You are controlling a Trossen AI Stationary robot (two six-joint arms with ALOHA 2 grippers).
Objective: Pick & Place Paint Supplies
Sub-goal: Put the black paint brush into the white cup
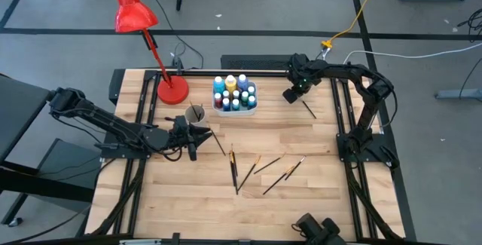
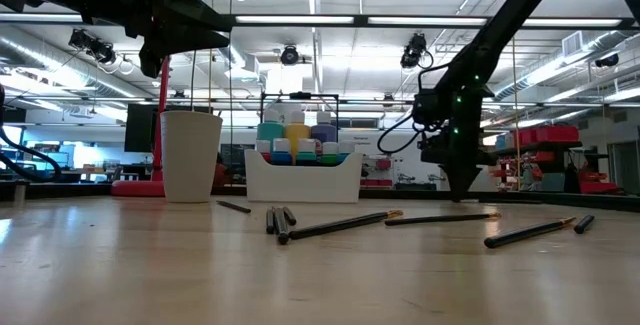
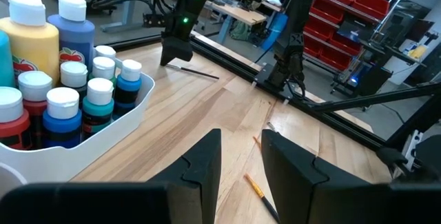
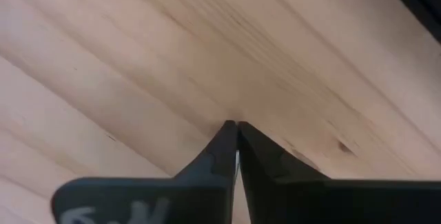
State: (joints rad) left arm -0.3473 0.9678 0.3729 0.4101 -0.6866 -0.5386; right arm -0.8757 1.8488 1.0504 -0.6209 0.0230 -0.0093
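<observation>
Paint bottles (image 1: pixel 234 94) stand in a white caddy (image 2: pixel 300 183) at the table's far middle. Next to it is a white cup (image 2: pixel 190 155). Several paintbrushes (image 1: pixel 260 168) lie flat on the wood near the middle. A short one (image 1: pixel 218 143) lies by my left gripper (image 1: pixel 197 133), which hovers open above the table with nothing between its fingers. A dark brush (image 1: pixel 309 109) lies at the far right. My right gripper (image 1: pixel 291 94) points down beside that brush's far end, shut. Its wrist view (image 4: pixel 236 126) shows only bare wood at the tips. My right gripper points straight down, and its shut fingertips (image 2: pixel 456 195) reach the tabletop. In the left wrist view the dark brush's end (image 3: pixel 180 66) lies right at those tips. I cannot tell whether the tips touch the brush or hold it.
A red desk lamp (image 1: pixel 135 15) has its round base (image 1: pixel 172 90) on the table's far left, beside the cup. Black rails (image 1: pixel 343 117) run along the table's sides. Bare wood lies between the caddy and the scattered brushes.
</observation>
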